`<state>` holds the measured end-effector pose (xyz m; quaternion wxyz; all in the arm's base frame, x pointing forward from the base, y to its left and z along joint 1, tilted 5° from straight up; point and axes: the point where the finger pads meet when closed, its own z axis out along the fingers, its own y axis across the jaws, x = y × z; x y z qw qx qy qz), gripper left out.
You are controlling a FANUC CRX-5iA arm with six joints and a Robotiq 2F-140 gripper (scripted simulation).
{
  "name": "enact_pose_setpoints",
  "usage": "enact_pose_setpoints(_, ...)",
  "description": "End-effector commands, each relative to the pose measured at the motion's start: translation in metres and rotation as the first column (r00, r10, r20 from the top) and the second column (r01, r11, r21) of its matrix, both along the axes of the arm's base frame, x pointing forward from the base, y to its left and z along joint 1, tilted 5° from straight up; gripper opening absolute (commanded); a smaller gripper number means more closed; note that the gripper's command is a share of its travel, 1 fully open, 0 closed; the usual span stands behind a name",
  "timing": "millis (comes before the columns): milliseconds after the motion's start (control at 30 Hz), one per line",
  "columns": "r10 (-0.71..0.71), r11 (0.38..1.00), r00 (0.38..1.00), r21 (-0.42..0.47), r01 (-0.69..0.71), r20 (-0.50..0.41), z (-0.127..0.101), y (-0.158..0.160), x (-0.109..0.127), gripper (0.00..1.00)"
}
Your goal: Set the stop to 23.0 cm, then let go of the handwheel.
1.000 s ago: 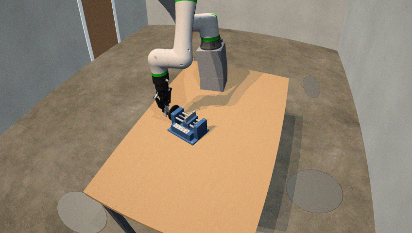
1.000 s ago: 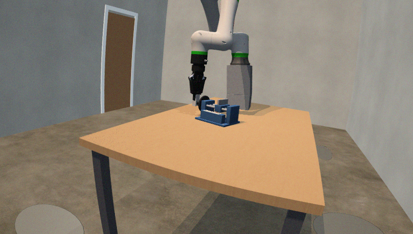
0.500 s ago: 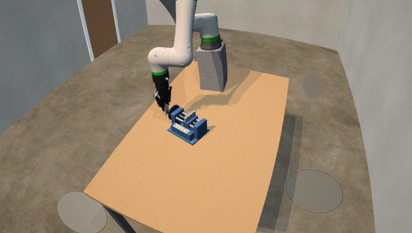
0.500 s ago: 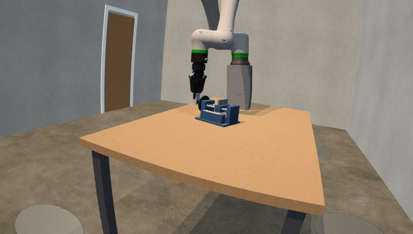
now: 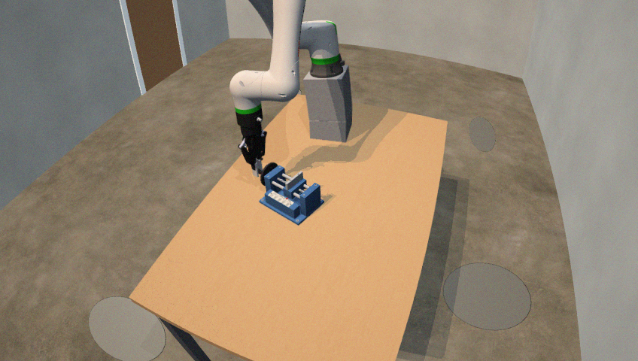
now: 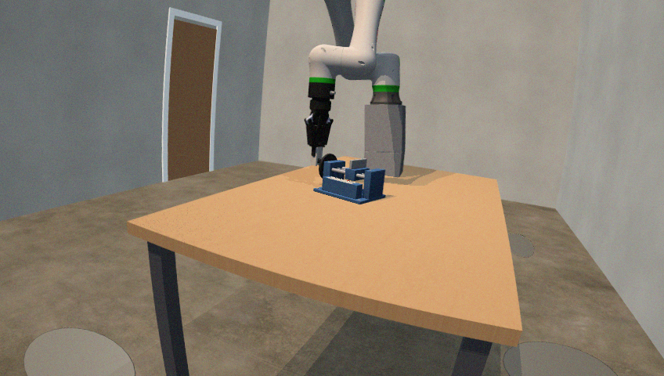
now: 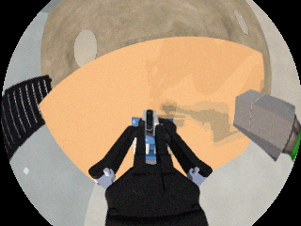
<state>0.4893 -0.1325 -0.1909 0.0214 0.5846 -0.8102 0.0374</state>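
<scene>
Looks to be on the setting step, grasping handwheel (image 5: 269, 173) (image 6: 327, 164) with claw (image 5: 256, 171) (image 6: 319, 157) (image 7: 149, 114); needs cranking until stop (image 5: 294, 180) (image 6: 358, 163), beyond claw, reads 23.0, then release.

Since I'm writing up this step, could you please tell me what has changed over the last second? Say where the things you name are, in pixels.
The gripper (image 5: 256, 171) (image 6: 319, 160) (image 7: 149, 114) has risen slightly beside the handwheel (image 5: 268, 171) (image 6: 326, 160); no grasp or release is visible. The blue fixture (image 5: 309, 201) (image 6: 373, 184) stayed put.
</scene>
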Motion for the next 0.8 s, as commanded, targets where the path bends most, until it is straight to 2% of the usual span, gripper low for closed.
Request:
enact_pose_setpoints(0, 0.0, 1.0, 1.0, 0.0, 0.0, 0.0, 0.002, 0.001, -0.001, 0.04)
enact_pose_setpoints(767, 0.0, 1.0, 1.0, 0.0, 0.0, 0.0, 0.012, 0.006, -0.015, 0.04)
